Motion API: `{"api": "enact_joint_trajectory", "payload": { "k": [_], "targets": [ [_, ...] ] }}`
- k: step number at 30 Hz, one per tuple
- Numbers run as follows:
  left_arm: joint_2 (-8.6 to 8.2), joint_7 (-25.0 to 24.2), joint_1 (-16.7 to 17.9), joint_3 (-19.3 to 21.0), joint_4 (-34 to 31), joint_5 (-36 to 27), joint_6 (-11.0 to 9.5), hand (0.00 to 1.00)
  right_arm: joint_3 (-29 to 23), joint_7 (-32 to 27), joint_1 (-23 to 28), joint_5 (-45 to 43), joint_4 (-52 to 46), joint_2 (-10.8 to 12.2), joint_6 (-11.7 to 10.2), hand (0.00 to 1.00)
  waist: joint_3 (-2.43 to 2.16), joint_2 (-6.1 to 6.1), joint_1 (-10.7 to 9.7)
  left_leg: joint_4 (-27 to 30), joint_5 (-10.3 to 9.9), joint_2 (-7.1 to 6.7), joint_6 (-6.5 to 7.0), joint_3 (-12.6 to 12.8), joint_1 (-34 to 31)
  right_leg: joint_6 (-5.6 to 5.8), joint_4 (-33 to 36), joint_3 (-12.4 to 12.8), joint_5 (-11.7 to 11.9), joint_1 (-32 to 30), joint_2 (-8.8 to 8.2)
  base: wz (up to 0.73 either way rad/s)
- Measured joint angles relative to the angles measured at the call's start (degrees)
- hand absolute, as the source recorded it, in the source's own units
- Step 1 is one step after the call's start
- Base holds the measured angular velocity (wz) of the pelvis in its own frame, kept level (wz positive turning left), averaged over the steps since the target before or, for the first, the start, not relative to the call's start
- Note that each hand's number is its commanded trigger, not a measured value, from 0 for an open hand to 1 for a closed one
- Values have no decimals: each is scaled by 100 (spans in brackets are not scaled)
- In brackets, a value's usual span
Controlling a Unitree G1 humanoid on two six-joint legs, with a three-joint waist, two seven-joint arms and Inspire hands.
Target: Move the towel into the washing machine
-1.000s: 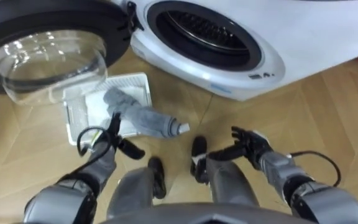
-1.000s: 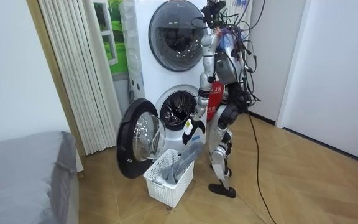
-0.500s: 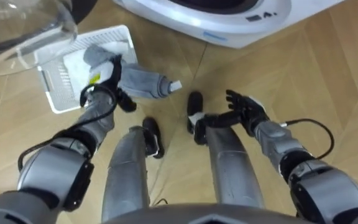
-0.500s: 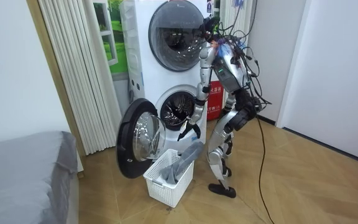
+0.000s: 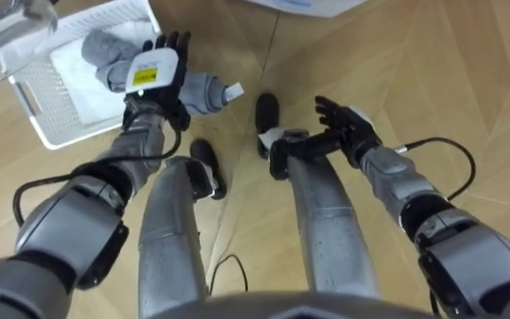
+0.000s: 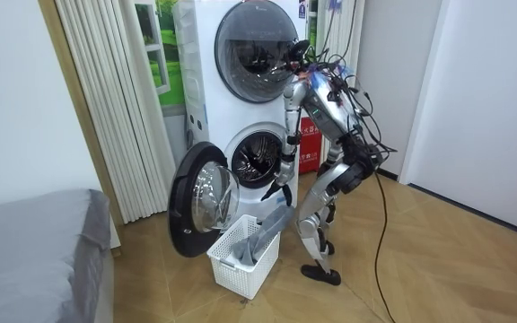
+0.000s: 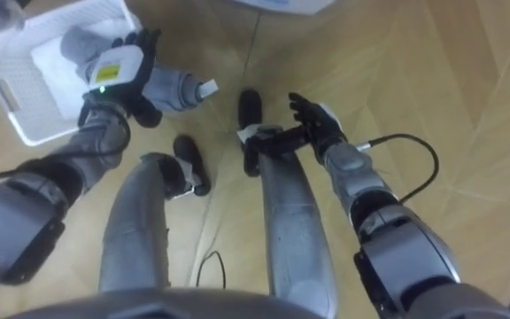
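Grey towel point(image 5: 204, 89) draped over white basket point(image 5: 50, 117), left hand point(image 5: 156, 73) above

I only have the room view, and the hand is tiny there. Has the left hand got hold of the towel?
Observer: No. In the eye views the left hand is over the towel with its fingers straight, not curled round it.
Operator: How does the towel lie?
Observer: It is partly in the white basket, with its labelled end hanging over the rim towards the robot.
Operator: And the right hand?
Observer: The right hand is open above the floor and holds nothing.
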Motion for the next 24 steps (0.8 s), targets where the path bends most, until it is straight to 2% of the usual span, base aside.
{"api": "enact_joint_trajectory", "payload": {
  "k": [6,10,13,14,17,24],
  "targets": [
    [50,101,-24,-242,3,-1,-27,0,28,192,-1,96,-100,-23,-43,0,1,-3,-88,125,-36,16,-10,-17,-199,-5,92,-24,1,-175,-15,0],
    [111,78,-35,-440,17,-2,-67,0,99,246,-10,276,-147,-10,-80,0,9,-33,-222,225,-81,18,33,-23,-278,5,199,-18,-44,-265,-27,0],
    [232,44,-156,-596,56,-5,-94,0,215,268,-137,472,-161,4,-165,0,23,-75,-350,406,-141,28,45,-11,-523,19,366,24,-62,-530,-26,-5],
    [271,-29,-225,-682,84,-4,-94,0,224,294,-185,558,-164,6,-174,0,36,-97,-385,491,-167,45,69,-3,-622,19,444,29,-80,-631,-26,-8],
    [333,-182,-285,-849,137,-13,-95,0,252,305,-229,678,-179,43,-230,0,39,-115,-469,688,-247,110,97,-11,-804,18,588,-2,-131,-797,-19,-6],
    [304,-602,-356,-1122,241,-127,-46,0,272,282,-291,792,-312,30,-269,0,38,-119,-483,718,-262,97,119,-6,-984,24,633,-10,-141,-978,-54,0]
  ]
}}
